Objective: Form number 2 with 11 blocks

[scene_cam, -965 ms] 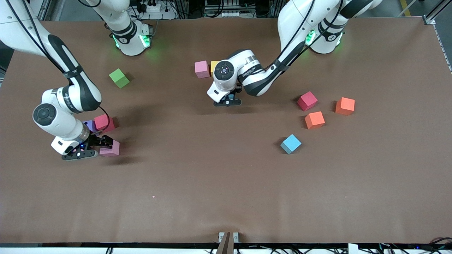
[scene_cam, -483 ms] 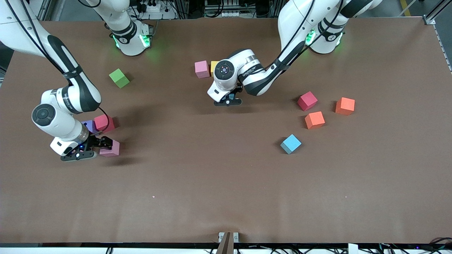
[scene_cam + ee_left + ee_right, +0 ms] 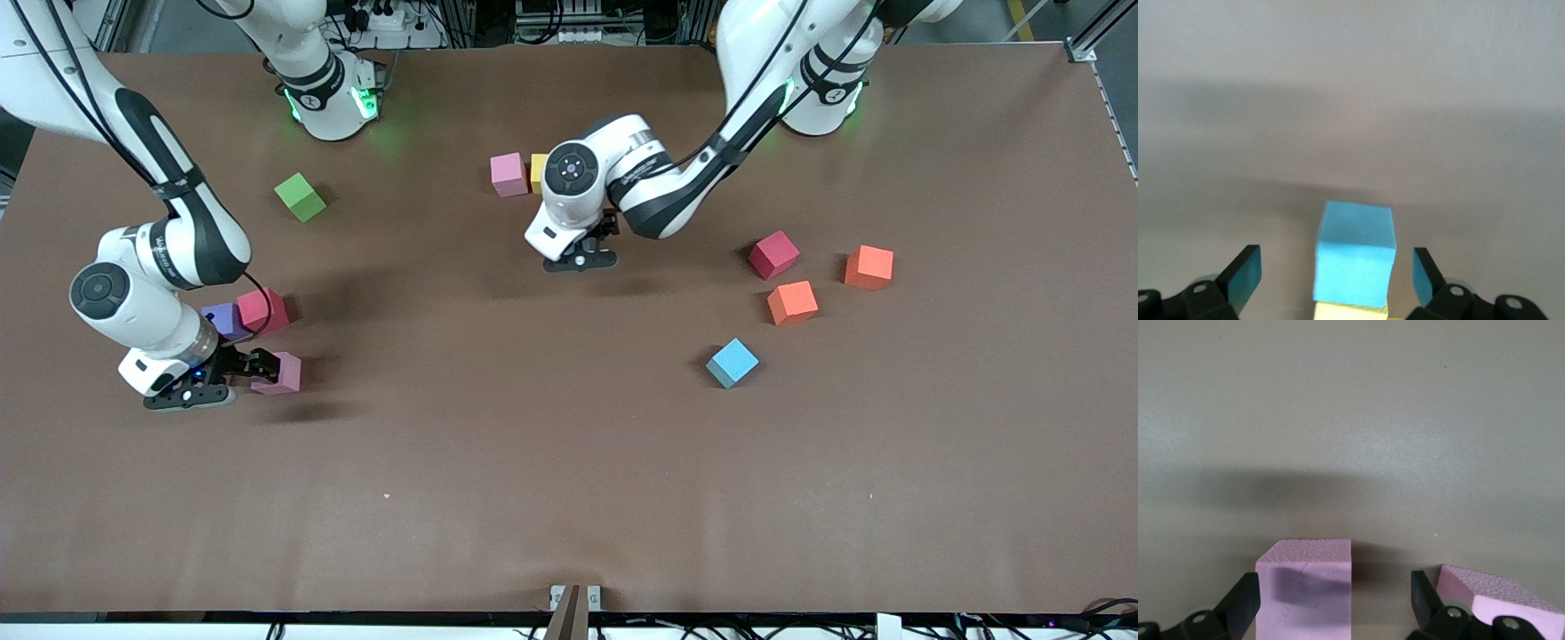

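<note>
Squarely between parted left pincer (image 3: 1337, 280) fingers, light blue block (image 3: 1355, 253)

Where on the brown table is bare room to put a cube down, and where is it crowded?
Free: the wide strip of brown table nearer the front camera than the light blue cube. Crowded: around the right gripper by the pink cube and purple cube, and around the red cube and two orange cubes.
</note>
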`<action>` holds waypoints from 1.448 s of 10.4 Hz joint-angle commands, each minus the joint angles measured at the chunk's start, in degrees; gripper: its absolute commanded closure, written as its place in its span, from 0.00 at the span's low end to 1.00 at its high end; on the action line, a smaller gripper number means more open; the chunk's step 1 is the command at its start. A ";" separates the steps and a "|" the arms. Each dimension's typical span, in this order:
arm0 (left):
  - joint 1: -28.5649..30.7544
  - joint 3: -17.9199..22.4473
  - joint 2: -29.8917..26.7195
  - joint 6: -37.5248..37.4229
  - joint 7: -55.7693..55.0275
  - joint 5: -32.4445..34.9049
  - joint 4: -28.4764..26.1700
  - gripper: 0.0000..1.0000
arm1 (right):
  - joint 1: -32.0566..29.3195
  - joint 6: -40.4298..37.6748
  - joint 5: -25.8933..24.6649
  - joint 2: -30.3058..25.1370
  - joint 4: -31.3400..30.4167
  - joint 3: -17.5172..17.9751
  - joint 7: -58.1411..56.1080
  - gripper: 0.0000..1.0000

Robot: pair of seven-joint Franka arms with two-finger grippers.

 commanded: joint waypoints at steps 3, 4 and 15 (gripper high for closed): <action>12.54 0.15 -3.01 -5.84 -0.60 -1.10 2.22 0.00 | 0.86 0.58 0.88 1.98 -0.03 0.05 0.71 0.00; 15.71 0.06 -2.66 -7.34 -0.34 -1.10 3.55 0.00 | 0.86 0.67 0.88 2.42 -0.11 0.05 0.71 0.00; 18.64 10.34 6.30 -1.65 -0.69 3.47 9.19 0.00 | 4.10 6.21 -7.37 2.78 -5.56 -1.53 -0.87 1.00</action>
